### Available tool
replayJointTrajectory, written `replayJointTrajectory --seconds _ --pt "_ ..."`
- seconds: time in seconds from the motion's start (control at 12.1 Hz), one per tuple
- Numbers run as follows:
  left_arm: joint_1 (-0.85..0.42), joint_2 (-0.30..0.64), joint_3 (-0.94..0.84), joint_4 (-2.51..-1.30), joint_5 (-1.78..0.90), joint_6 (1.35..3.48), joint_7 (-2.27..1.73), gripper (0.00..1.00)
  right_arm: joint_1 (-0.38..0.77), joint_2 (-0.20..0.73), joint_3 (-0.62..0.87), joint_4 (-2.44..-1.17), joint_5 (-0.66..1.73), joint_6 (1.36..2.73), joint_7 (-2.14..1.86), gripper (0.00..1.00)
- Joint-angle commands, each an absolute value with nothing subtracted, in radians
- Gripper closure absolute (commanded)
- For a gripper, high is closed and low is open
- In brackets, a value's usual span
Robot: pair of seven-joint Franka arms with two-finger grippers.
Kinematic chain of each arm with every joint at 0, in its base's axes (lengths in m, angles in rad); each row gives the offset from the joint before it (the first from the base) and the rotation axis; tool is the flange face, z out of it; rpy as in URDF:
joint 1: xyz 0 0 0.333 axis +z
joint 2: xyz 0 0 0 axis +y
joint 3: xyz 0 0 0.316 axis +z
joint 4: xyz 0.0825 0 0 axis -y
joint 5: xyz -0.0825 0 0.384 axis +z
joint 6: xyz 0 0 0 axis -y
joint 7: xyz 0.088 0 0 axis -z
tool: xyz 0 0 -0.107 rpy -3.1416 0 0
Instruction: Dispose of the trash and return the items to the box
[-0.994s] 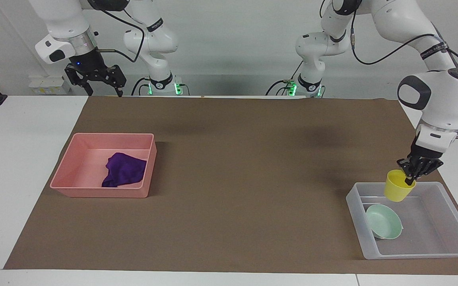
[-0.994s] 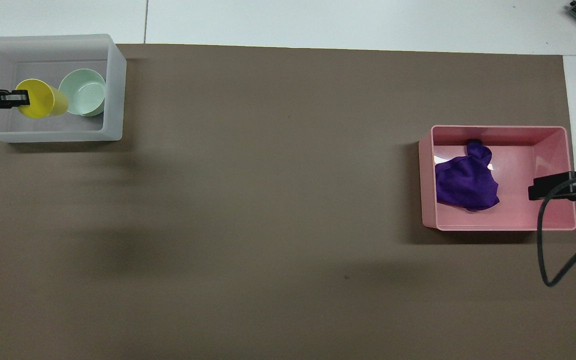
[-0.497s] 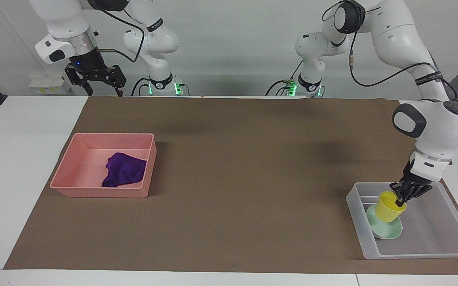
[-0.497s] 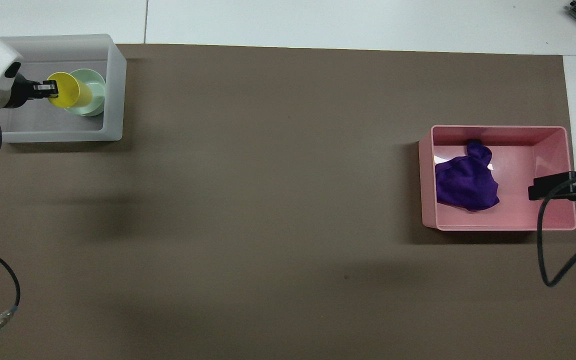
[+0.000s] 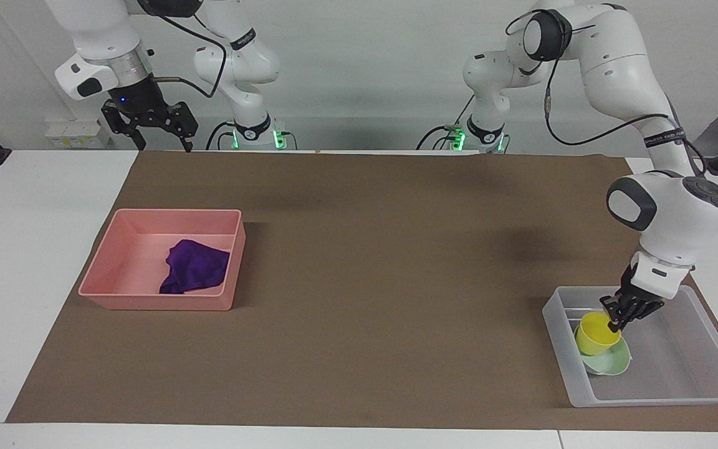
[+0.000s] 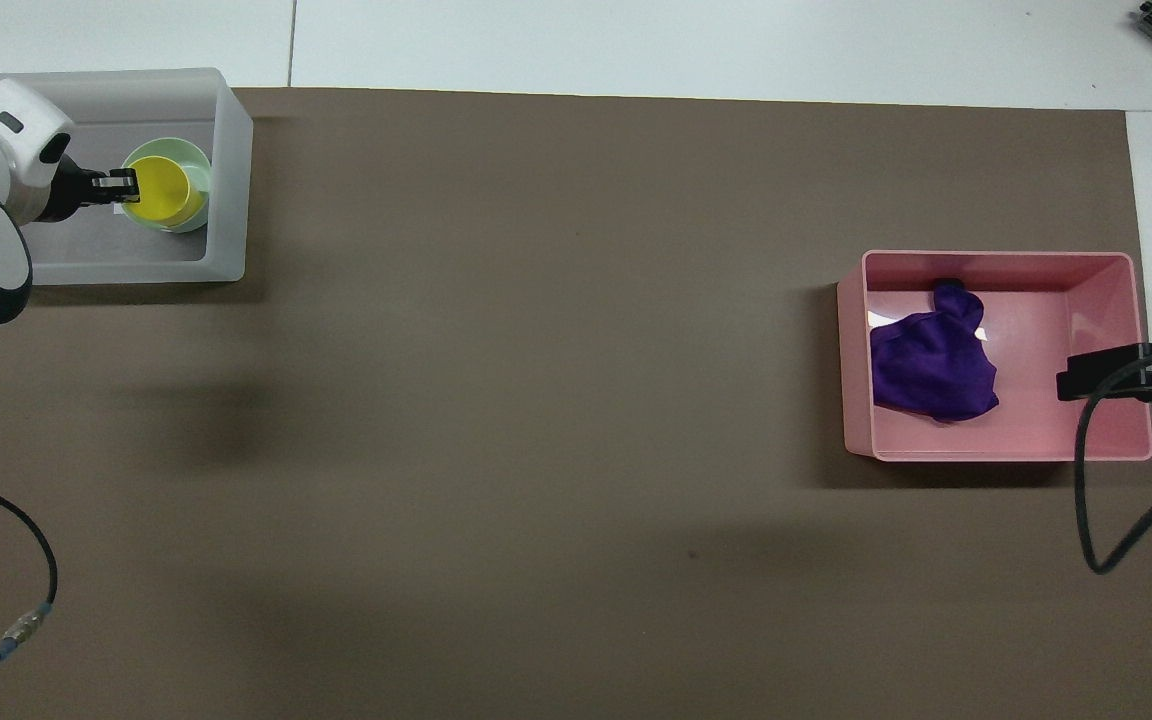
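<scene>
My left gripper [image 5: 616, 322] [image 6: 123, 186] is just opening to let go of the rim of the yellow cup [image 5: 596, 332] [image 6: 164, 190]. The cup sits low in the mint-green bowl [image 5: 611, 360] [image 6: 198, 178], which lies in the translucent whitish box [image 5: 683, 368] [image 6: 226, 170] at the left arm's end of the table. The purple cloth [image 5: 194, 267] [image 6: 932, 366] lies in the pink tray [image 5: 147, 296] [image 6: 1006, 450] at the right arm's end. My right gripper [image 5: 150, 128] [image 6: 1076, 382] is open and empty, and it waits raised near the table's edge by the robots.
A brown mat [image 5: 365, 280] [image 6: 536, 400] covers most of the table between the two trays. A black cable [image 6: 1096, 500] hangs from the right arm beside the pink tray. Another cable [image 6: 26, 620] lies near the left arm.
My left gripper has carried the yellow cup down and along the box, from above its end nearer the robots to a spot in the green bowl. The right arm has not moved.
</scene>
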State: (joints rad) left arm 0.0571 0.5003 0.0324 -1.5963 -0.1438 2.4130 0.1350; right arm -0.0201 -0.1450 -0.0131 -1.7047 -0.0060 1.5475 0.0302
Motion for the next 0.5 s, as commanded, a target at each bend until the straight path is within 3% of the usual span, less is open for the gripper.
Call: replayJointTrajectory --seconds 0.0,0.08,0.41 --pt "0.051 0.489 0.038 -1.591 -0.155 2.395 0.166 0.15 -0.029 -0.169 -0.009 -1.729 0.014 1.557 0.035 0.00" --pt "0.049 0.479 0.037 -1.592 -0.153 2.390 0.173 0.00 -0.029 -0.169 -0.009 -1.729 0.014 1.555 0.035 0.00" --pt "-0.003 0.318 0.038 -1.609 -0.137 2.211 0.207 0.00 -0.029 -0.169 -0.009 -1.730 0.015 1.555 0.035 0.00"
